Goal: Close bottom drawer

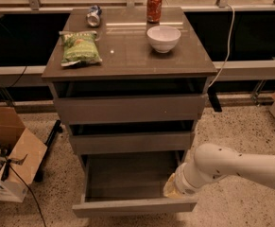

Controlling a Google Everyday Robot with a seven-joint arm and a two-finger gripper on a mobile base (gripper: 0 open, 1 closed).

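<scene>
A speckled floor (241, 126) lies under one grey-brown cabinet (127, 65) with three drawers. On its top are one green chip bag (80, 48), one white bowl (163, 38), one upright red can (154, 7) and one can lying on its side (94, 16); none of their lettering is readable. The bottom drawer (127, 206) stands pulled out toward the camera, its front running left to right. The gripper (171, 189) is at that drawer's right front corner, inside the box; whether it is open or closed cannot be told.
</scene>
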